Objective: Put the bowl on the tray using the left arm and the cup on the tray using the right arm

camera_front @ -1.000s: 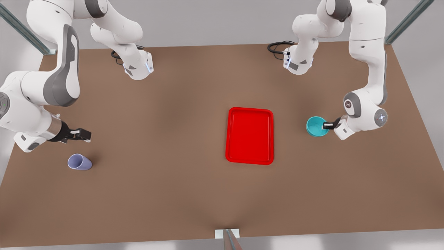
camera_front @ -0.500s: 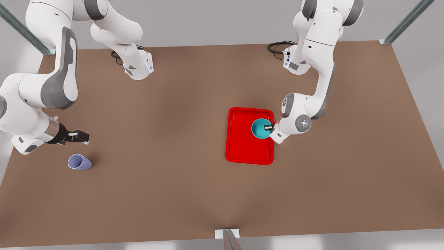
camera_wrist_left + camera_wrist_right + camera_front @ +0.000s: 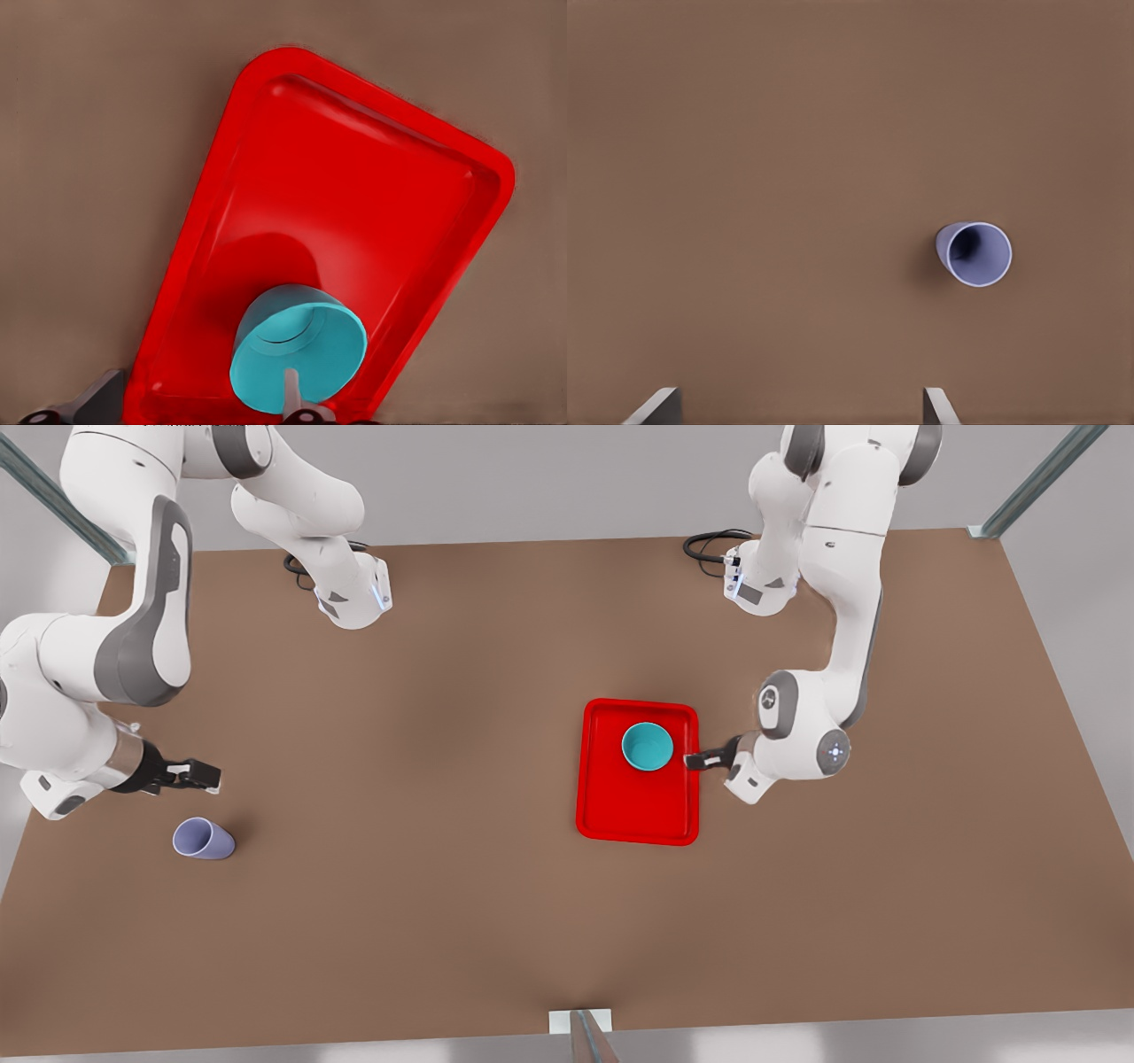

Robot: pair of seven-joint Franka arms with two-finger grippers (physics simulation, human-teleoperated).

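Observation:
The teal bowl stands upright on the red tray, in the half toward the table's far edge. My left gripper hovers open over the tray's rim on the front view's right, just beside the bowl, with nothing between its fingers. The lavender cup sits on the table at the front view's left. My right gripper is open above the table, a short way behind the cup and apart from it.
The brown table has open surface between the cup and the tray. Both arm bases and a black cable stand at the far edge. A metal post rises at the near edge.
The left gripper carried the bowl from the table onto the tray, let it go and drew back toward the front view's right. The right gripper drifted slightly toward the cup.

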